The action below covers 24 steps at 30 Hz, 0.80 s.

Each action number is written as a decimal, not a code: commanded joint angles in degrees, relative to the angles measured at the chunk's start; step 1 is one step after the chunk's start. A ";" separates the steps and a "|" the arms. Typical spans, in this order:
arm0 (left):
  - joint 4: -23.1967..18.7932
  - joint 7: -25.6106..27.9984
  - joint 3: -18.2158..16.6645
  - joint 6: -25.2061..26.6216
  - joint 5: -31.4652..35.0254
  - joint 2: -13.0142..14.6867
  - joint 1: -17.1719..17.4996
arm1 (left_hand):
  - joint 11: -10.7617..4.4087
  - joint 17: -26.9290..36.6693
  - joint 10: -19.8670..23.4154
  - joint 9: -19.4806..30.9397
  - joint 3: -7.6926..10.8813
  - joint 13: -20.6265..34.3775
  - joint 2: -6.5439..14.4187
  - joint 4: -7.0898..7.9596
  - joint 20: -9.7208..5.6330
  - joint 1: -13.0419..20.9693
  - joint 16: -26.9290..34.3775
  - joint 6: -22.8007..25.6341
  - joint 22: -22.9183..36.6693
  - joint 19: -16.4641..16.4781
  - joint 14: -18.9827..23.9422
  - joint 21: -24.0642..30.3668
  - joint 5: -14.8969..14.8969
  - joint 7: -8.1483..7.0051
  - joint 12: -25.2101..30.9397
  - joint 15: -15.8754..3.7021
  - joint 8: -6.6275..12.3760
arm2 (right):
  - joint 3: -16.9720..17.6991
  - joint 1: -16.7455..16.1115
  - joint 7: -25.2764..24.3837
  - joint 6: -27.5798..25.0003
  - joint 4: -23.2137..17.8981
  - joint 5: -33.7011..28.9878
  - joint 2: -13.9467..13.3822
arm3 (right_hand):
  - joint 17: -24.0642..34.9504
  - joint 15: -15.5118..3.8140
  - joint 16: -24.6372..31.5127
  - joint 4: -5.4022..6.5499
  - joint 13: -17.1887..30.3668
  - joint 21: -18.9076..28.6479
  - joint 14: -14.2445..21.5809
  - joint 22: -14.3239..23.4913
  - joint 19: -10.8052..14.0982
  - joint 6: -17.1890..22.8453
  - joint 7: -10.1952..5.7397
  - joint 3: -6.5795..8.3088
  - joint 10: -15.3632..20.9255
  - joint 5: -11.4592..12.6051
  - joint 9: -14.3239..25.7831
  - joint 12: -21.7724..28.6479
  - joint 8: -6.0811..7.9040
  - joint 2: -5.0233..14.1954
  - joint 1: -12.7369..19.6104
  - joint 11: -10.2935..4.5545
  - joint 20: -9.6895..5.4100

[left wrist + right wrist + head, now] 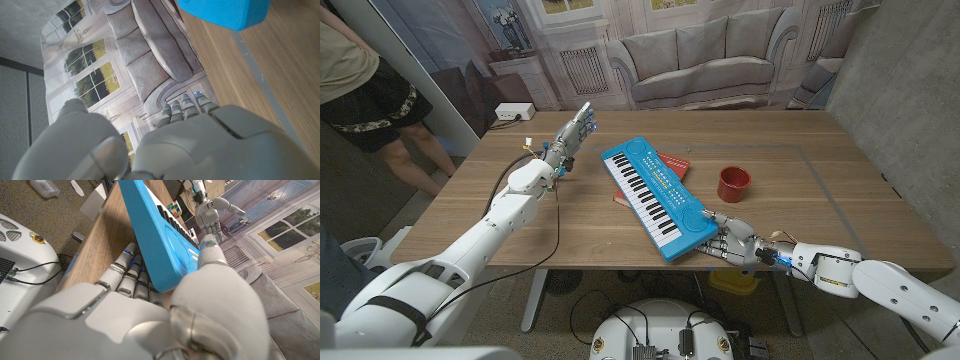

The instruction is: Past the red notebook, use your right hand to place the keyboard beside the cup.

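The blue toy keyboard [655, 195] lies slantwise across the table's middle, over the red notebook [671, 163], which peeks out on both sides of it. My right hand [728, 243] grips its near end, with fingers under it and the thumb on top; the right wrist view shows the keyboard [160, 235] tilted up from the wood in that hand [150, 310]. The red cup [733, 183] stands upright just right of the keyboard. My left hand [570, 135] is raised off the table left of the keyboard's far end, fingers apart and holding nothing; a keyboard corner [225, 12] shows in its wrist view.
A person [360, 90] stands beyond the table's far left corner. A white box [513, 111] sits on the table at its far left corner. A black cable [556, 215] trails over the table beside my left arm. Bare wood [820, 200] lies right of the cup.
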 commanded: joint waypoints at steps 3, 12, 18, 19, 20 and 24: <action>0.38 0.15 -0.25 -0.05 -0.40 -0.11 0.25 | 0.10 0.19 -0.38 0.17 -0.28 0.23 -0.04 -0.14 0.49 0.56 -0.21 -0.47 0.12 -0.11 -0.58 -0.02 -0.17 0.32 -0.07 0.05 0.01 | -1.95 2.55 -1.98 -1.55 -0.13 0.09 -0.24 | 0.36 -1.00 0.40 -0.15 0.20 0.54 0.84 0.12 0.35 0.42 -0.41 0.21 0.39 0.44 0.09 0.53 0.31 0.46 1.58 -0.42 -1.41; 0.54 0.06 -0.43 0.04 -0.56 0.12 0.32 | 0.07 0.20 -0.49 0.17 -0.34 0.23 0.01 -0.18 0.80 0.71 -0.18 -0.47 0.13 -0.01 -0.55 0.00 -0.21 0.36 -0.07 0.03 0.05 | -2.82 4.27 -4.04 -3.38 -0.30 0.85 -0.59 | 0.48 -1.55 0.79 -0.05 0.22 0.78 2.01 0.21 0.81 1.36 -0.79 0.08 1.61 0.41 0.14 1.06 0.70 0.98 2.49 -0.82 -2.01; 0.92 -0.38 -0.45 -0.13 -0.56 0.18 -0.05 | 0.04 0.20 -0.49 0.17 -0.38 0.23 0.02 -0.20 0.94 0.79 -0.16 -0.38 0.13 0.00 -0.55 -0.01 -0.22 0.34 -0.05 0.03 0.10 | -3.30 4.78 -5.30 -3.78 -0.52 1.33 -0.34 | 0.57 -1.45 1.26 0.19 0.23 1.17 3.45 0.30 1.68 2.49 -1.11 -0.23 2.82 0.31 0.18 1.54 1.12 1.23 2.72 -1.08 -2.04; 1.05 -0.55 -0.43 -0.15 -0.57 0.17 -0.15 | 0.04 0.20 -0.49 0.17 -0.39 0.23 0.03 -0.21 0.96 0.80 -0.16 -0.39 0.13 0.01 -0.54 -0.01 -0.23 0.35 -0.05 -0.01 0.10 | -3.39 4.85 -5.46 -3.77 -0.51 1.38 -0.25 | 0.58 -1.51 1.26 0.20 0.23 1.22 3.51 0.31 1.80 2.60 -1.17 -0.27 2.95 0.30 0.19 1.59 1.15 1.24 2.77 -1.17 -2.04; 1.19 -0.67 -0.41 -0.22 -0.57 0.14 -0.23 | 0.05 0.20 -0.53 0.17 -0.40 0.23 0.03 -0.21 0.98 0.81 -0.16 -0.38 0.13 0.00 -0.55 -0.01 -0.23 0.34 -0.06 -0.03 0.10 | -3.49 4.93 -5.71 -3.78 -0.54 1.39 -0.17 | 0.60 -1.54 1.26 0.25 0.23 1.26 3.55 0.32 1.88 2.64 -1.29 -0.30 3.11 0.29 0.20 1.65 1.16 1.34 2.81 -1.42 -2.09; 1.44 -0.93 -0.40 -0.19 -0.64 0.15 -0.40 | 0.06 0.21 -0.57 0.17 -0.43 0.23 0.04 -0.22 1.12 0.86 -0.14 -0.39 0.13 0.12 -0.52 0.03 -0.25 0.31 -0.06 0.02 0.11 | -3.79 5.22 -6.74 -3.94 -0.73 1.65 0.06 | 0.69 -1.95 1.54 0.37 0.23 1.51 4.50 0.38 2.48 3.47 -1.12 -0.36 3.83 0.25 0.23 1.92 1.45 1.71 3.10 -1.38 -2.25</action>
